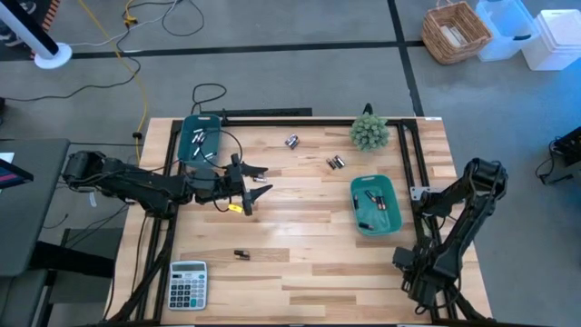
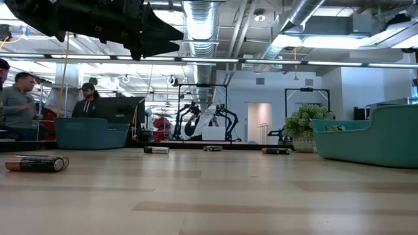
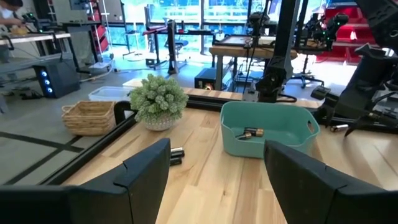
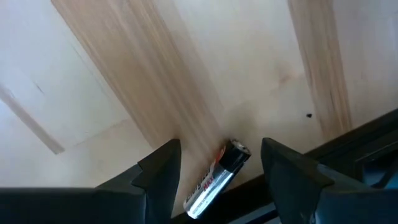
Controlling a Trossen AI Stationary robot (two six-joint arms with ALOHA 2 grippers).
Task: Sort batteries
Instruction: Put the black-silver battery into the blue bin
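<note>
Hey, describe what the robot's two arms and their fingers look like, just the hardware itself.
Both arms are dark, almost black, built of chunky jointed segments. The left gripper ends in two pointed, wedge-like fingers with flat, matte, angular faces. A small yellow marking shows on the left arm's wrist, and a thin black cable loops near it. The right gripper has the same two dark angular fingers, and its arm rises from a black base frame.
</note>
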